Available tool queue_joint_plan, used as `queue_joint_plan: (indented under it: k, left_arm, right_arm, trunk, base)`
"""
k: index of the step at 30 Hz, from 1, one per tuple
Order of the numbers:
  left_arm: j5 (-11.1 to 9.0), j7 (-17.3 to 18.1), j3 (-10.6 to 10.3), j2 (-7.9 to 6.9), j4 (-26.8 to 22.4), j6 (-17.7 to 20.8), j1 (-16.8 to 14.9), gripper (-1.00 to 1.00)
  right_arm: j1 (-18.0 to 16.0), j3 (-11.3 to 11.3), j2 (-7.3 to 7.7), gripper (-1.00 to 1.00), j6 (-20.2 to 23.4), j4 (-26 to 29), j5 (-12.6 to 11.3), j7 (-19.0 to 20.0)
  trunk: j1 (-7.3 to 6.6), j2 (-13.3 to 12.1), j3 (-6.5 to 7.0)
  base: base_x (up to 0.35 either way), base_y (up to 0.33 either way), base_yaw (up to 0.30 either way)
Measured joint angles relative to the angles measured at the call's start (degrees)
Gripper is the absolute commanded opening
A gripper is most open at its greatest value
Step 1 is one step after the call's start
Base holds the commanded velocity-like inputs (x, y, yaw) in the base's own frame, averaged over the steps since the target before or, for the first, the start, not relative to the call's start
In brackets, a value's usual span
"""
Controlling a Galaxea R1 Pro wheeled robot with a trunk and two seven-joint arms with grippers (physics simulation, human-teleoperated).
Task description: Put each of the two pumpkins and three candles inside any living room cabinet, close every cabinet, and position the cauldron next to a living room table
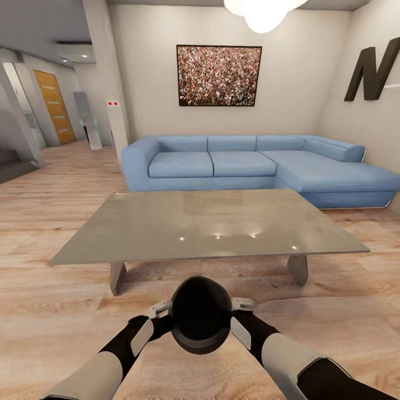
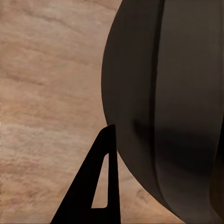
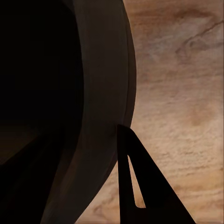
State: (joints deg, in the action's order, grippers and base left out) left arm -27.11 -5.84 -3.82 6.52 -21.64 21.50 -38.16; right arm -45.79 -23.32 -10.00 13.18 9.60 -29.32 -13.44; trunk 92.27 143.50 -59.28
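Left gripper (image 1: 160, 309): pressed against the left flank of the cauldron (image 1: 200, 322); in the left wrist view one dark finger (image 2: 95, 186) lies along the black wall (image 2: 163, 107). Whether it pinches the rim or only pushes against the side cannot be told from these views.

Cauldron: held up between both arms in front of the robot, mouth tipped toward the head camera, above the wooden floor (image 1: 44, 294) and just short of the table (image 1: 205, 225).

Right gripper (image 1: 243, 304): set against the right flank, one finger (image 3: 137, 186) beside the rim (image 3: 105, 93); its hold likewise cannot be told.

Table: low, grey, glossy top, its near edge close ahead (blue sofa (image 1: 250, 166) behind it).

Step in hand: setting the cauldron down next to the table, by the look of it.

How to do it well: keep both arms pushing inward evenly so the pot does not slip or roll; level the mouth upward before lowering; bring it down straight onto the floor beside the near edge, clear of the table leg (image 1: 118, 278); release both sides together only once the feet bear.
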Motion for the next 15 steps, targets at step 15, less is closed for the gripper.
queue_joint_plan:
  k: [15]
  left_arm:
    - [-0.03,0.01,0.02,-0.02,0.0,-0.01,-0.01,-1.0]
  right_arm:
    - [0.0,-0.19,0.0,-1.0,-0.14,0.05,-0.04,0.0]
  trunk:
    - [0.39,0.2,-3.32]
  base:
    - [0.0,0.0,0.0]
